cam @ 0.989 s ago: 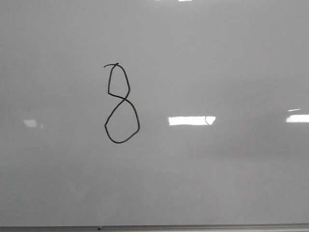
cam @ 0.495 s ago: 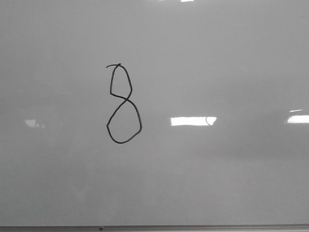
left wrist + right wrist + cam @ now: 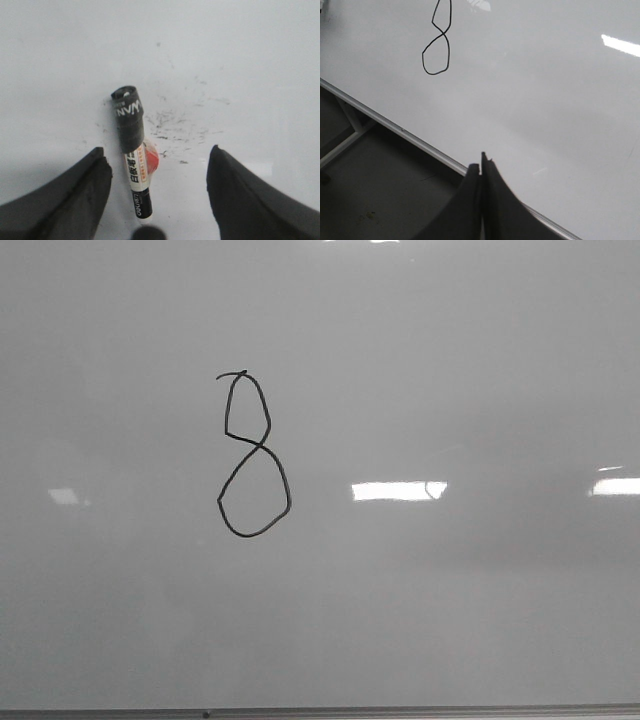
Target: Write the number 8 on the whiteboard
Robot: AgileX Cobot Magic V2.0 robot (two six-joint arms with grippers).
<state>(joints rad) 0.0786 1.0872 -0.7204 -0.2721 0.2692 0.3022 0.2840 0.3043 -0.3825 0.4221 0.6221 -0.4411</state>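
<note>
The number 8 [image 3: 258, 445] is drawn in thin black line on the whiteboard [image 3: 450, 370], left of the middle in the front view. It also shows in the right wrist view [image 3: 442, 34], far from my right gripper [image 3: 481, 165], which is shut and empty over the board's lower edge. My left gripper [image 3: 158, 150] is open. A capped marker [image 3: 134, 150] with a dark cap and a white label lies loose on a smudged white surface between its fingers, nearer one finger and not gripped. Neither gripper shows in the front view.
The whiteboard's thin metal bottom edge [image 3: 320, 710] runs along the front view's bottom and slants across the right wrist view [image 3: 395, 127]. Dark floor [image 3: 370, 200] and a pale frame bar [image 3: 345, 140] lie beyond it. Bright light reflections [image 3: 398, 490] sit on the board.
The 8 shifts a few pixels right and then back in the front view. Nothing else differs.
</note>
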